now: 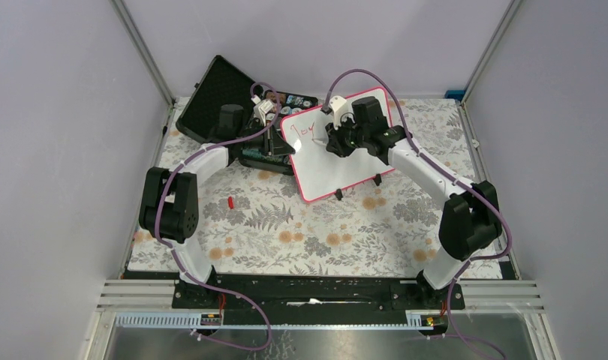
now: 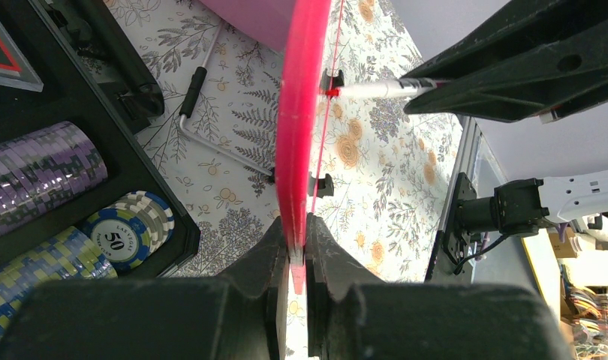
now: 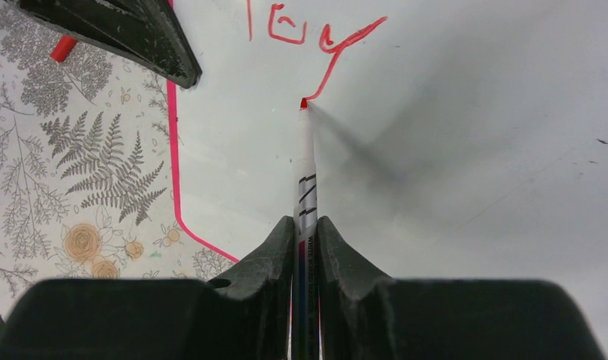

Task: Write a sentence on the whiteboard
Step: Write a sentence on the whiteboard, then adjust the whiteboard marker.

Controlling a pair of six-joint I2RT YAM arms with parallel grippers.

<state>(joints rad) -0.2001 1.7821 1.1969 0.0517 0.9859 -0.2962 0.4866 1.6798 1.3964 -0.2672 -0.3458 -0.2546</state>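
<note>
Two arms, one whiteboard, one marker. The whiteboard [image 1: 342, 174] stood tilted at the far middle of the flowered table [image 1: 286, 232], just in front of one open black case [image 1: 215, 94]. Two of its black feet [image 1: 338, 195] showed along the near edge.

The left gripper [image 2: 297, 234] was pinched nearly closed on the board's pink rim, one finger on each face (the board appeared edge-on in the left wrist view).

The right gripper [image 3: 306, 225] was closed narrowly around the single marker [image 3: 307, 176]. The marker's red tip touched the white face at the lower end of the last stroke.

The sentence [image 3: 316, 37] amounted to three separate red marks near the board's top left corner.

One red cap [image 1: 231, 202] lay on the table near the left arm, well apart from the board. Several stacks of poker chips [image 2: 128, 229] sat in the case.
</note>
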